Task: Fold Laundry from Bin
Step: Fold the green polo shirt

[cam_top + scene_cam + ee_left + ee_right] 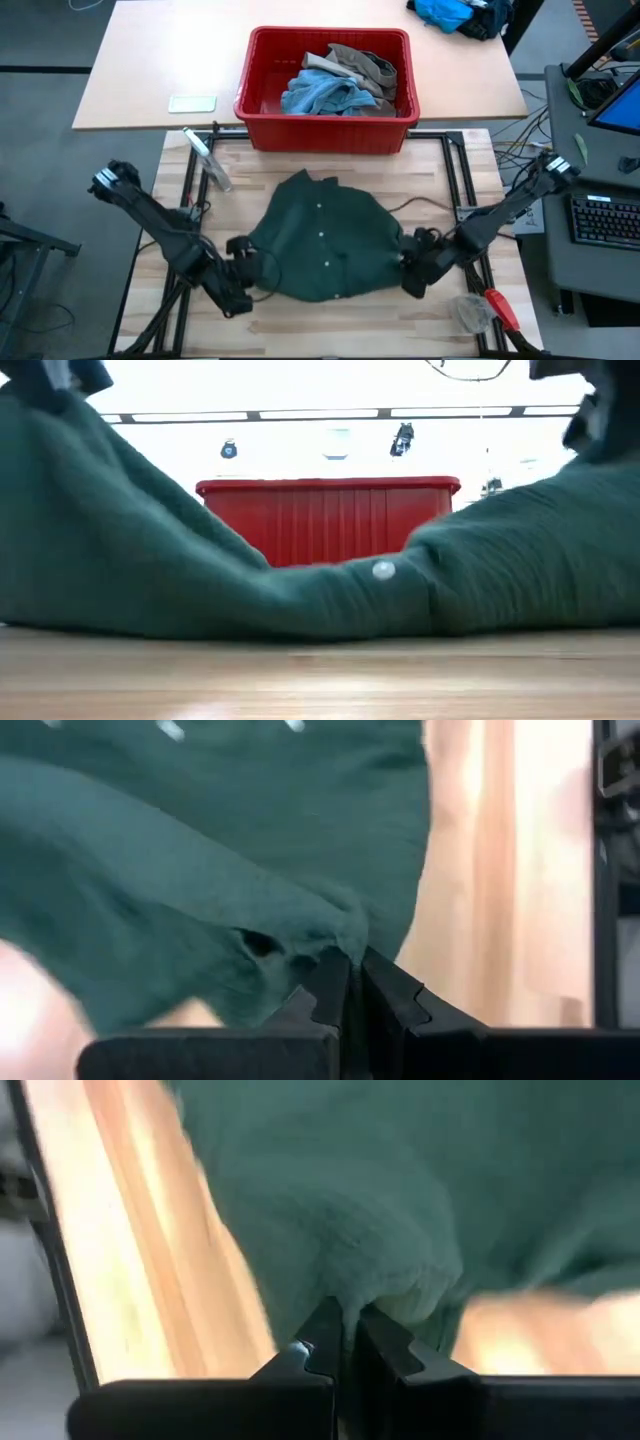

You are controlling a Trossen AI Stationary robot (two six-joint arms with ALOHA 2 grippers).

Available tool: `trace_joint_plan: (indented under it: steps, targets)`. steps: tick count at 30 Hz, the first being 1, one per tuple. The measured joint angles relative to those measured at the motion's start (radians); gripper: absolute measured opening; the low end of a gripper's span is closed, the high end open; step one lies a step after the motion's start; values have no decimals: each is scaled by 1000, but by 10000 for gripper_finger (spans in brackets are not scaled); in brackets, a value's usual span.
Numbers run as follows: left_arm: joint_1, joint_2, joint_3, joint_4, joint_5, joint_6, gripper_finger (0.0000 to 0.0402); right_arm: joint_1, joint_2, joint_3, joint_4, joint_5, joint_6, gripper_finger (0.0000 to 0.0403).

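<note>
A dark green buttoned garment [325, 240] lies spread on the wooden table, with its middle and a white button [383, 570] low on the tabletop. My left gripper [252, 262] is shut on its near left side and my right gripper [408, 262] on its near right side. Beyond the garment stands the red bin [325, 135]. In the bin lie a light blue denim piece [320, 92] and a khaki piece [362, 62]. My left gripper pinches a bunched bit of the garment's near left edge [335, 935] between its two fingertips, slanting down from the table's left. The cloth rises toward the fingers there and sags to the table in the middle. My right gripper pinches a bunched bit of the near right edge [395, 1292] between its fingertips, slanting down from the table's right. That side is drawn up too; whether one layer or several, I cannot tell.
A metallic object [207, 157] lies at the far left of the wooden table. A red-handled tool [500, 305] and a clear lump [470, 312] lie at the near right. A pale card [192, 103] and a blue cloth heap [450, 12] sit on the far table.
</note>
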Motion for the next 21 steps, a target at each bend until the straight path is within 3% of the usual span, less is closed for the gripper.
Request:
trace_joint_plan:
  steps: [5, 10, 13, 18, 21]
  targets:
    - [-2, 101, -1, -28, 77, -137, 12, 29, 124, 7, 7, -175, 35, 10]
    - [1, 152, -1, -200, 150, -322, 43, 47, 199, 8, 6, -276, 91, 29]
    - [1, 153, -1, -291, 150, -403, 69, 49, 210, 8, 2, -294, 125, 52]
    - [1, 120, -1, -300, 144, -419, 122, 49, 172, 8, -3, -303, 145, 111]
    - [7, 102, -1, -301, 72, -418, 149, 46, 126, 8, -9, -285, 140, 153]
